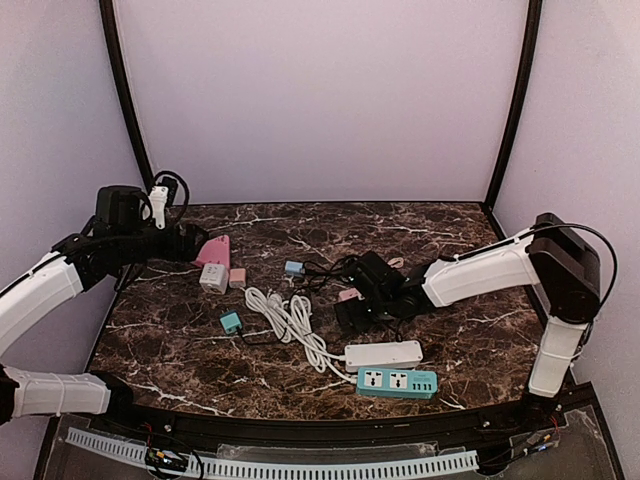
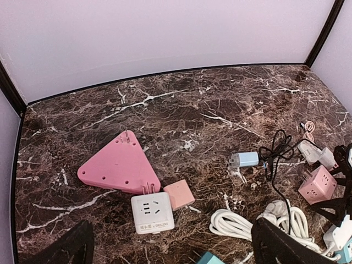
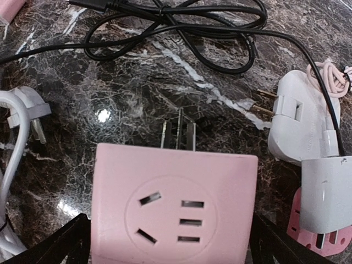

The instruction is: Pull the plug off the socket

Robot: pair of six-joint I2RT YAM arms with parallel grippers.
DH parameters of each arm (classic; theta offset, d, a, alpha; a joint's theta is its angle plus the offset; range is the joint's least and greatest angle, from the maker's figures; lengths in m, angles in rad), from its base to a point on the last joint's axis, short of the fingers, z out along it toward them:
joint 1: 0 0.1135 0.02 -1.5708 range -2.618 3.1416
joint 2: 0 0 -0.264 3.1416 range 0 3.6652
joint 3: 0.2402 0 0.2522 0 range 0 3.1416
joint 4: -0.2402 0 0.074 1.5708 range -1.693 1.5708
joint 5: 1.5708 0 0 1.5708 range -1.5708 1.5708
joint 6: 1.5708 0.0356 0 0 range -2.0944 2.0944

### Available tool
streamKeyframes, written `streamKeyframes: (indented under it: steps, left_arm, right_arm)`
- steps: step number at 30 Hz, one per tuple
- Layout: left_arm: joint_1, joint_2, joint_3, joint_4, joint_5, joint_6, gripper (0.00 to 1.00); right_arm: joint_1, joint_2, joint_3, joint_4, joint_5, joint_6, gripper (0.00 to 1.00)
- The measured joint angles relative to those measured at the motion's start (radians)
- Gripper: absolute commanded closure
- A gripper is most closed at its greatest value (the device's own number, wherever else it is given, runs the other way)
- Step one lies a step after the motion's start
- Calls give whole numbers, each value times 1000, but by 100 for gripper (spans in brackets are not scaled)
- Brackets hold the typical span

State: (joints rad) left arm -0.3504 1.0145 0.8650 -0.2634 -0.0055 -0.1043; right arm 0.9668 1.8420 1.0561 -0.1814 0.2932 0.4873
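Note:
My right gripper (image 3: 170, 242) is open, with a finger on each side of a pink cube socket (image 3: 175, 203). Its outlet face is towards the camera and its bare prongs point away over the marble. In the top view the gripper (image 1: 353, 312) and cube (image 1: 348, 295) are at mid-table. My left gripper (image 2: 176, 245) is open and empty, hovering above a white cube socket (image 2: 152, 212), a small pink plug (image 2: 179, 194) and a pink triangular socket (image 2: 119, 165). The white cube's prongs lie against the triangle's edge. In the top view the left gripper (image 1: 190, 240) is at the far left.
A white adapter (image 3: 300, 124) with a pink cord lies right of the pink cube, and a black cable (image 3: 181, 27) lies beyond it. A coiled white cable (image 1: 285, 315), a white power strip (image 1: 383, 353), a teal strip (image 1: 397, 382), a blue charger (image 1: 294, 268) and a teal plug (image 1: 231, 321) lie around.

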Motion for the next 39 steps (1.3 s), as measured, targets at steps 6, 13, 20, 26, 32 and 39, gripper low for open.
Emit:
streamKeyframes:
  steps: [6, 13, 20, 26, 32, 39]
  left_arm:
    - [1, -9, -29, 25, -60, -67, 1]
    - [43, 78, -109, 165, -111, -109, 1]
    - [238, 188, -187, 387, -105, -101, 1]
    - [338, 208, -306, 570, -104, -79, 1]
    - [369, 213, -420, 775, -124, -30, 1]
    - [369, 276, -524, 962, -143, 50, 1]
  right_arm:
    - [0, -132, -10, -30, 7, -12, 1]
    - [-87, -255, -8, -29, -8, -97, 1]
    - [-365, -312, -74, 29, -100, -192, 1]
    - [-647, -404, -215, 133, -198, -243, 1]
    - [-828, -517, -398, 340, -276, -276, 1]
    - [-913, -650, -672, 659, -328, -328, 1]
